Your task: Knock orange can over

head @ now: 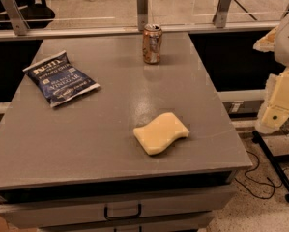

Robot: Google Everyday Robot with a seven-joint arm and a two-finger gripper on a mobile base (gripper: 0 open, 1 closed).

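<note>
The orange can (152,44) stands upright near the far edge of the grey table (86,139), a little right of its middle. It is orange-brown with a silver top and pale mottled markings. My gripper (278,111) is a pale cream shape at the right edge of the view, off the table's right side and well to the right of and nearer than the can. It touches nothing on the table.
A blue chip bag (60,78) lies at the far left of the table. A yellow sponge (161,132) lies near the front right. A railing with metal posts (142,6) runs behind the table. A black stand (274,166) and cables are on the floor at right.
</note>
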